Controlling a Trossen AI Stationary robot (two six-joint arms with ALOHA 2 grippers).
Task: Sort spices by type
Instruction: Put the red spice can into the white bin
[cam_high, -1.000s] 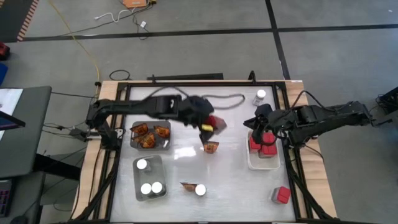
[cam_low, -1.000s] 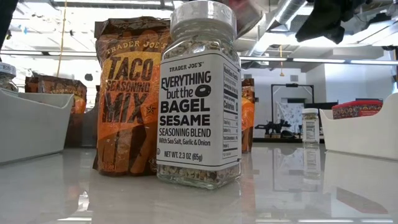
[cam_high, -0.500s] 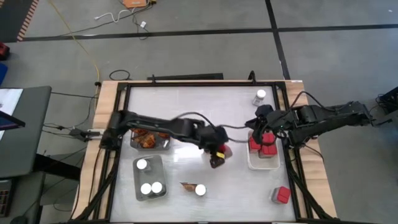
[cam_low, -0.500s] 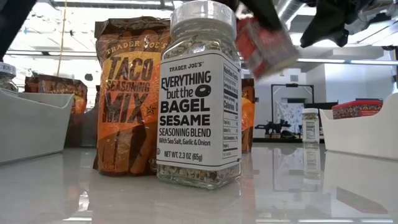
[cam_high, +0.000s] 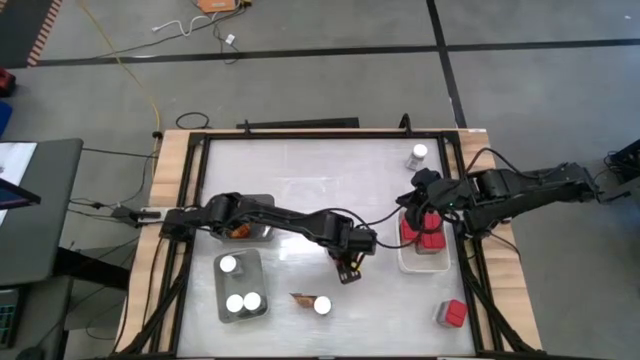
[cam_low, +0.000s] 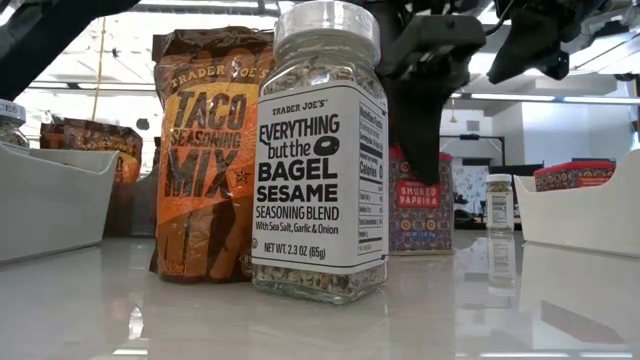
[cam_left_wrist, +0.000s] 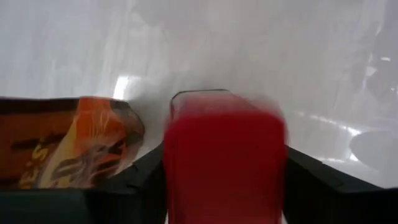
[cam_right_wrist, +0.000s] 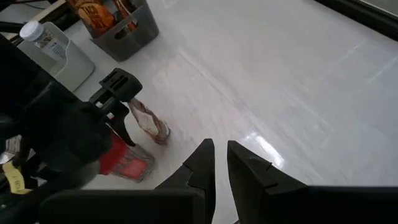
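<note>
White tabletop (cam_high: 320, 170) fills the frame. Near its middle, the left gripper (cam_high: 349, 262) straddles a red box (cam_left_wrist: 224, 162), fingers loosely at its sides beside an orange packet (cam_left_wrist: 62, 149). Only the low view shows its "smoked paprika" label. Right gripper (cam_right_wrist: 220, 163), nearly pressed together, hovers by the right edge's white tray (cam_high: 422, 260).

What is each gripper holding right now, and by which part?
The left gripper has a red spice box between its fingers, flanking its two sides; the box stands on the table. The right gripper holds nothing.
</note>
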